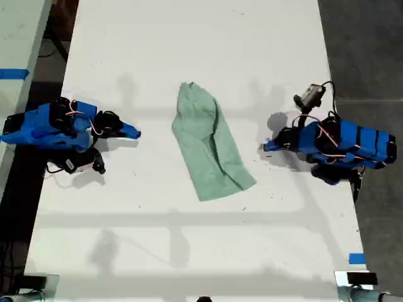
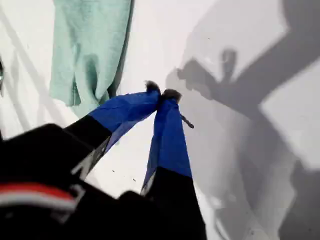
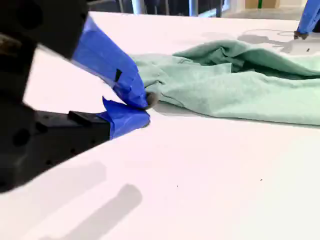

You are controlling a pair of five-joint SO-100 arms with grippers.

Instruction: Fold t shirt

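The exterior view alone showed the whole layout. The t shirt [image 1: 211,148] lay near the middle of the white tabletop [image 1: 189,251], between one blue arm [image 1: 56,126] at the exterior view's left and another blue arm [image 1: 340,141] at the exterior view's right. Both arm tips pointed toward the cloth and stood apart from it. The wrist views did not settle which arm was which.

The first wrist view looked down from above on my first claw [image 2: 162,95]. Its blue fingers were pressed together at the tips with nothing pinched between them. One end of the t shirt [image 2: 87,50] lay beyond and to one side, not touching the claw, and dark arm shadows fell across the tabletop.

The second wrist view sat low, almost at tabletop level. My second claw [image 3: 145,107] was all but closed and gripped nothing, and the t shirt [image 3: 240,85] lay as a rumpled ridge close behind its tips. I could not tell whether cloth and claw touched. Beyond the cloth the tip of the other claw [image 3: 305,22] showed.

The t shirt was folded into a long strip. In the exterior view its long axis ran diagonally, from a narrower rounded end higher up to a wider end lower down, toward the exterior view's right.
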